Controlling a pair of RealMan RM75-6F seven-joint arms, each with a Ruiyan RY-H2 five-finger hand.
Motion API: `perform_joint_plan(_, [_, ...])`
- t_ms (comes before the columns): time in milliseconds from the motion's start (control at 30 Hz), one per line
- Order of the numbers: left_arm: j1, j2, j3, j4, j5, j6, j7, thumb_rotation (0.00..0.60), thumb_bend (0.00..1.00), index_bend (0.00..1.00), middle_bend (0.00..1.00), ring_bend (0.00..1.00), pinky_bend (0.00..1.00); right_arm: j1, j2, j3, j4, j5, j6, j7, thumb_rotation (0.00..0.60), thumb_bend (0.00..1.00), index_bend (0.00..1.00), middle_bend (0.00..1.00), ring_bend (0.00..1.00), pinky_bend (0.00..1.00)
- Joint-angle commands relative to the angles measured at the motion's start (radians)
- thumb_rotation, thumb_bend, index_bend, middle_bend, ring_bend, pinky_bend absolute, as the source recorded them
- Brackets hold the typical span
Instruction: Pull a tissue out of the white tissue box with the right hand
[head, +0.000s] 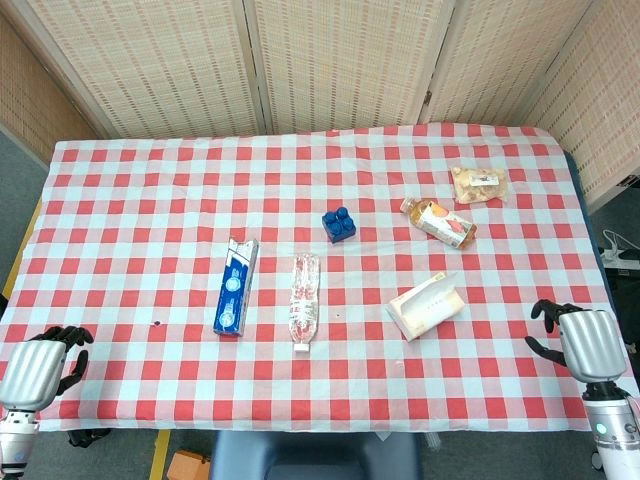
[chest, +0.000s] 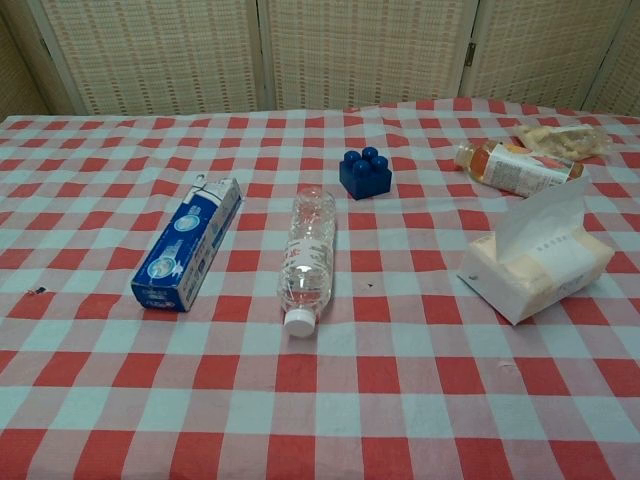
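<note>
The white tissue box (head: 425, 308) (chest: 535, 272) lies on the red-checked table (head: 150, 200), right of centre, with a tissue (chest: 540, 212) sticking up from its top. My right hand (head: 585, 340) hovers at the table's right front edge, well to the right of the box, fingers apart and holding nothing. At the front left corner my left hand (head: 35, 368) holds nothing either, its fingers slightly curled but apart. Neither hand shows in the chest view.
A clear water bottle (head: 304, 300) lies at centre beside a blue carton (head: 235, 285). A blue toy brick (head: 340, 224) sits behind them. An orange-labelled bottle (head: 440, 222) and a snack bag (head: 478, 184) lie behind the tissue box.
</note>
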Motion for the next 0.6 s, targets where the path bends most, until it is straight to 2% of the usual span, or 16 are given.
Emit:
perform_joint_plan(33, [-0.001, 0.000, 0.000, 0.000, 0.000, -0.001, 0.000, 0.600, 0.52, 0.48, 0.49, 0.41, 0.60, 0.000, 0.000, 0.000, 0.000, 0.001, -0.001, -0.001, 0.600, 0.04, 0.54, 0.69, 0.69, 0.94])
perform_joint_plan(433, [-0.002, -0.001, -0.001, 0.003, -0.005, -0.007, -0.008, 0.600, 0.52, 0.48, 0.49, 0.41, 0.60, 0.007, -0.004, -0.002, 0.002, 0.012, -0.025, -0.010, 0.600, 0.04, 0.50, 0.69, 0.69, 0.94])
perform_joint_plan(600, [-0.004, -0.003, 0.001, 0.003, -0.004, -0.010, -0.002, 0.600, 0.52, 0.48, 0.49, 0.41, 0.60, 0.044, -0.047, -0.015, 0.045, 0.006, -0.095, -0.039, 0.600, 0.04, 0.45, 0.69, 0.73, 0.93])
